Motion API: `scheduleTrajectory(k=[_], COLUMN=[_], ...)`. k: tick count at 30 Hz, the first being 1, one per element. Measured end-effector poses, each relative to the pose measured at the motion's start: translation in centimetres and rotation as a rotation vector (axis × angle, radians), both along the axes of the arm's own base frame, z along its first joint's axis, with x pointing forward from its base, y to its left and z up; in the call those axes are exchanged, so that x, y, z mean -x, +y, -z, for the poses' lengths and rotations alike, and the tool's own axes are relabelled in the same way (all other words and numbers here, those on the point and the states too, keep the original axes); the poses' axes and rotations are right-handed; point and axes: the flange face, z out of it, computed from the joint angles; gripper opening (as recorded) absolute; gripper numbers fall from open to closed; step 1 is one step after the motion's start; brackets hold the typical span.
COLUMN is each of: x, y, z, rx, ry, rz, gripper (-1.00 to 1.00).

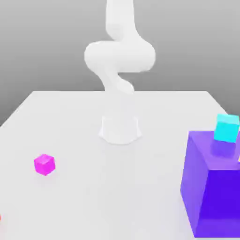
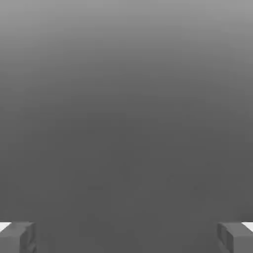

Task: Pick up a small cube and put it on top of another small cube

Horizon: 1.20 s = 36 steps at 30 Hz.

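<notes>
While our gripper (image 2: 126, 237) hangs released, nothing is picked; next we must reach the pink cube (image 1: 44, 164).

No legible text, labels, brand marks, nos. or signs anywhere in either view; all surfaces are plain & unmarked.
</notes>
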Motion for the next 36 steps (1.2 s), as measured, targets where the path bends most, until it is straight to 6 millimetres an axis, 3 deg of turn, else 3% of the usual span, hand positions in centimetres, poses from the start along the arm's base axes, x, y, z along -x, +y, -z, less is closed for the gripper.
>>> scheduleTrajectory(k=[4, 9, 13, 18, 23, 26, 33, 34, 36], x=[-2.8, -3.0, -0.9, 4.1, 11.0, 14.9, 15.0, 15.0, 15.0], y=[-5.5, -12.1, -16.7, -20.9, -22.8, -23.4, -22.9, -22.8, -22.8], z=[8.1, 18.1, 26.0, 35.3, 43.5, 47.2, 53.3, 53.7, 53.7], rx=[-0.136, -0.290, -0.407, -0.542, -0.663, -0.719, -0.718, -0.718, -0.718], ry=[0.102, 0.207, 0.279, 0.354, 0.417, 0.435, 0.446, 0.446, 0.446], rz=[0.265, 0.599, 0.877, 1.235, 1.602, 1.791, 1.801, 1.801, 1.801], gripper=[0.00, 0.00, 0.00, 0.00, 0.00, 0.00, 0.00, -1.00, -1.00])
